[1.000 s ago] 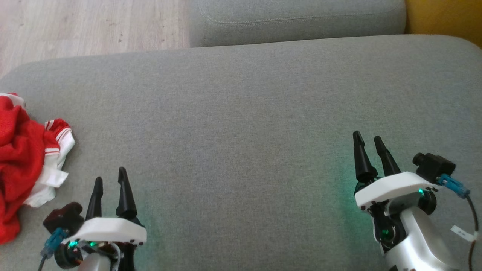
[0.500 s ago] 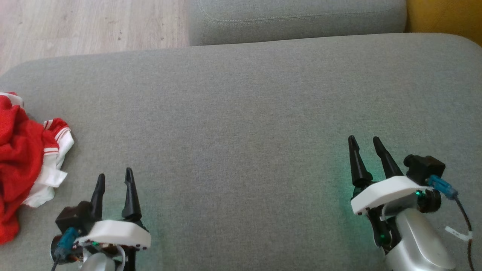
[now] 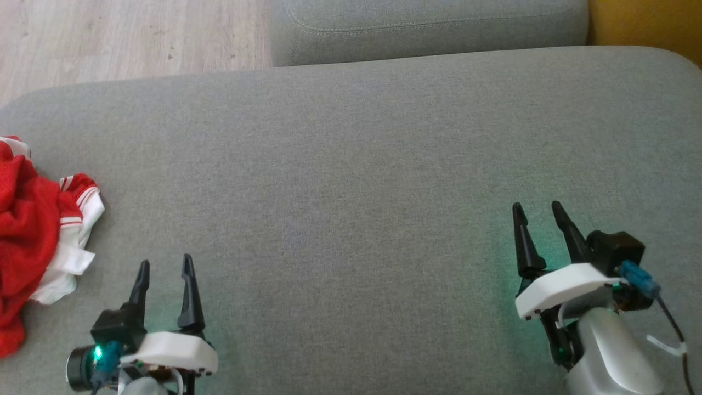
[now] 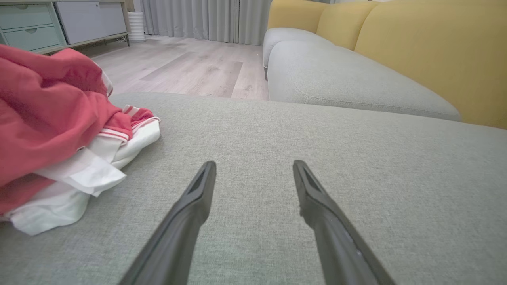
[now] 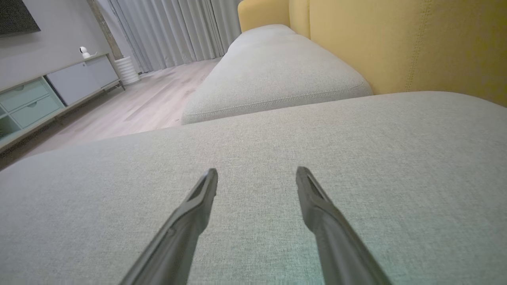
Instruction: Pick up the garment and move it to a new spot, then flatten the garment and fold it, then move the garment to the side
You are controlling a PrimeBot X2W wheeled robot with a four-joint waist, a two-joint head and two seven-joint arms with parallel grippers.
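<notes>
Task not begun: garment (image 3: 30,241) lies crumpled at frame's left edge. Left gripper (image 3: 164,266) and right gripper (image 3: 540,211) released, empty.

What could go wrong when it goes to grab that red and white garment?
The garment lies in a crumpled heap, so the open left gripper may pinch several layers and lift it bunched.
It sits near the left end of the sofa cushion; a nudge might push it off toward the floor.
The right gripper, also open, is far across the cushion, so it can hardly help at first.
</notes>
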